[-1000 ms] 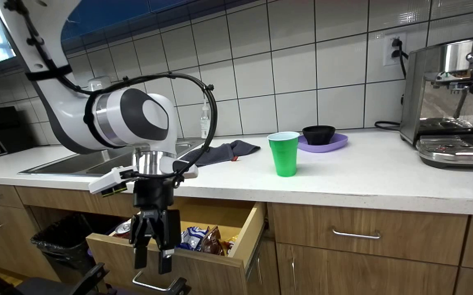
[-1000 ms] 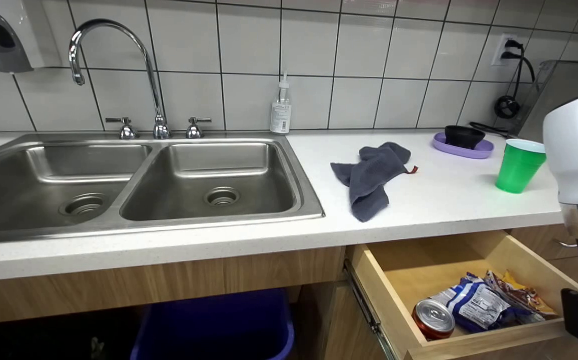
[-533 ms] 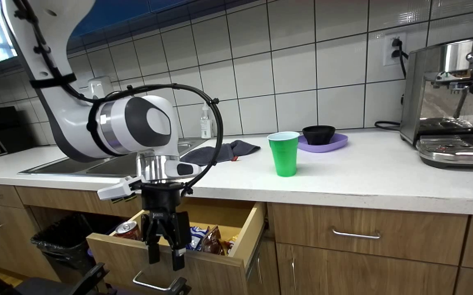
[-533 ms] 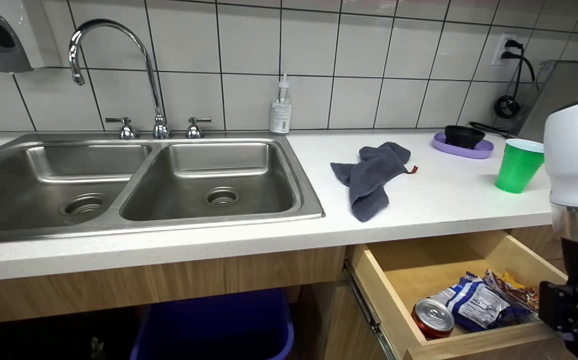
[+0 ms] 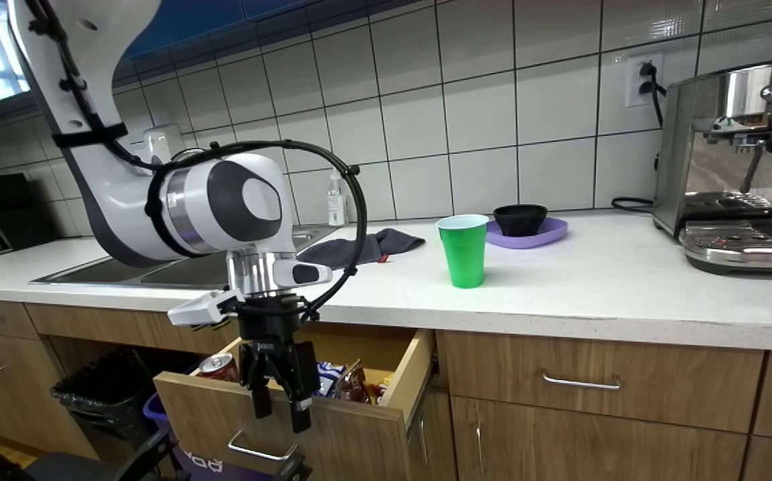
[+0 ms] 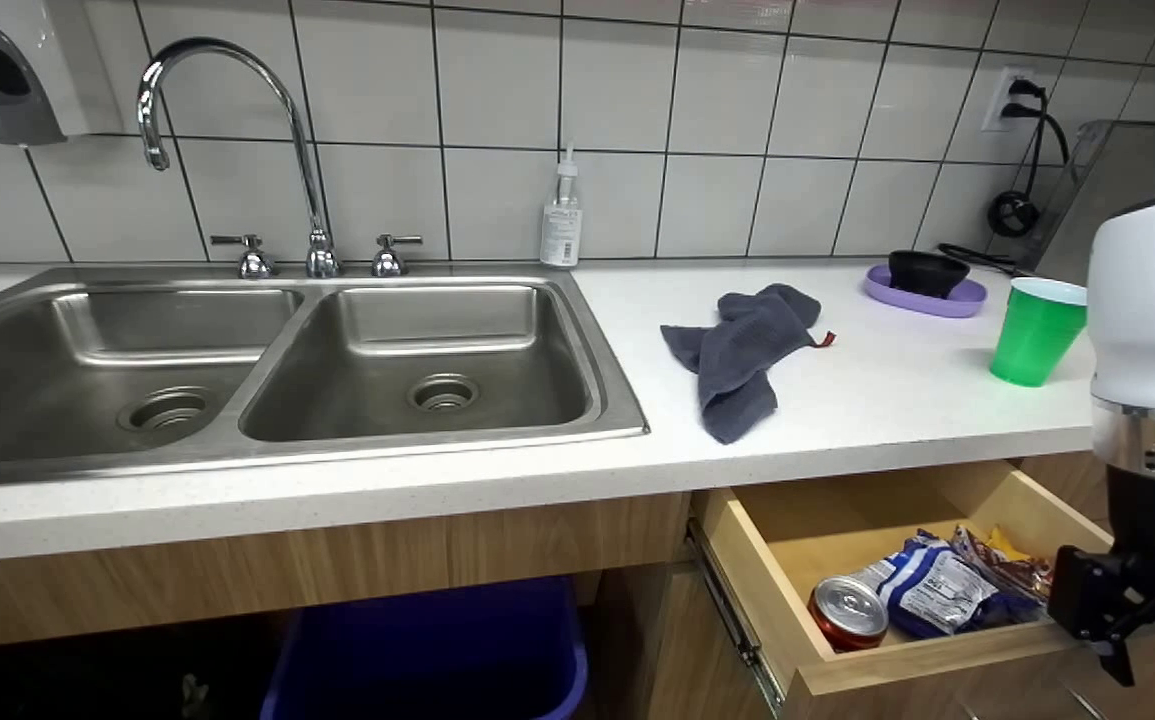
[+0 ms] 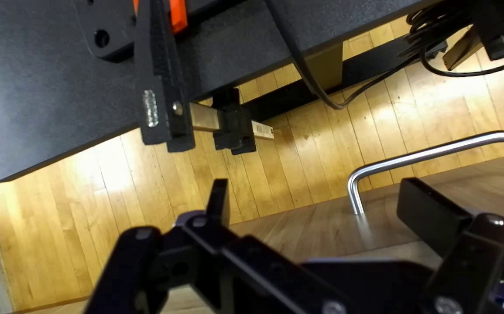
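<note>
1. Gripper [image 5: 282, 413] pointing down, its jaws spread wide apart; it has hold of nothing.
2. Just behind it in an exterior view is the wooden front of a drawer [image 5: 352, 437], which stands partly open beneath the worktop [image 5: 593, 287]. Whether gripper and drawer touch, I cannot tell.
3. One of the fingers [image 7: 430, 213] shows over that front in the wrist view, near the metal handle [image 7: 426, 155], which sits lower than the fingertips.
4. Inside the drawer, a red can [image 6: 847, 612] stands upright near the front corner on the sink side. Just beside it lies a blue-and-white bag [image 6: 937, 590], then a brown packet [image 6: 1017, 570] and a yellow packet [image 6: 1007, 543].
5. On the worktop a green cup [image 5: 464, 250] stands upright; near it, a black bowl [image 5: 521, 219] rests on a purple dish [image 5: 553, 234].
6. Rumpled grey cloth [image 6: 752, 355] lies between the cup and a double steel sink [image 6: 622, 415]. A pump bottle [image 6: 562, 225] stands at the sink's rear corner, and a curved tap [image 6: 311, 190] rises behind the basins.
7. Farther along sits a coffee machine [image 5: 740, 174].
8. Below the worktop are a blue bin [image 6: 437, 630] and a black-lined bin [image 5: 101, 394]. Plank floor [image 7: 38, 244] shows in the wrist view.
</note>
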